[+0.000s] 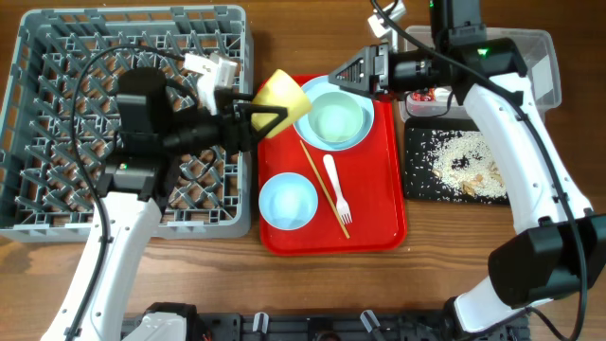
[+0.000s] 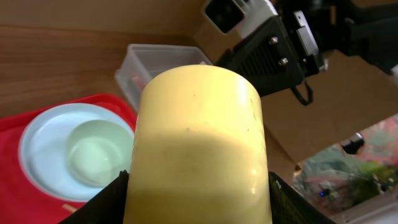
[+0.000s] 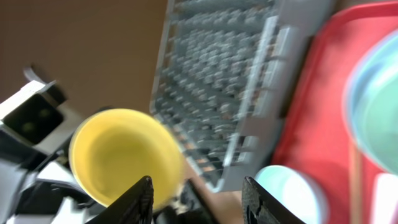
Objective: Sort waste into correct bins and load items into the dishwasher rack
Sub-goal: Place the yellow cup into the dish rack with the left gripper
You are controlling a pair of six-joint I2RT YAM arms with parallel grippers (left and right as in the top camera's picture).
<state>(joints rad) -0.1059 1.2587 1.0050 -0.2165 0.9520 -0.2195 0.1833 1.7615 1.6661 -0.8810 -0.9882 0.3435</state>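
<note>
A small yellow cup point(image 1: 284, 93) hangs tipped on its side in the grip of the left tool point(image 1: 275, 121). It is held in the air over the seam where the right wall of the grey dishwasher rack point(image 1: 57, 123) meets the left edge of the red serving tray point(image 1: 379, 208). The right tool point(image 3: 198, 199) hovers just beside it over the tray's far edge. Its fingers are spread wide with nothing between them, and it faces the cup's open mouth.

On the red tray, a pale plate point(image 2: 37, 143) carries a blue-green bowl point(image 2: 99, 152) at the far end. A pale blue dish point(image 1: 288, 201) sits at the near left. A white fork point(image 1: 336, 192) and a wooden chopstick point(image 1: 325, 189) lie just beside each other between the two.

Right of the tray, with only a thin strip of wood between, is the black tray point(image 1: 417, 185), which holds rice-like leftovers point(image 1: 464, 163). The clear tub point(image 1: 540, 57) behind it holds a red-and-white wrapper point(image 1: 433, 95).

The rack fills the left of the wooden surface point(image 1: 445, 251) almost to its far and left edges. Bare wood runs along the near edge, below the rack and both trays. Past the surface, the left wrist view shows a plain brown area point(image 2: 348, 118) and colourful clutter point(image 2: 354, 174) too blurred to name.
</note>
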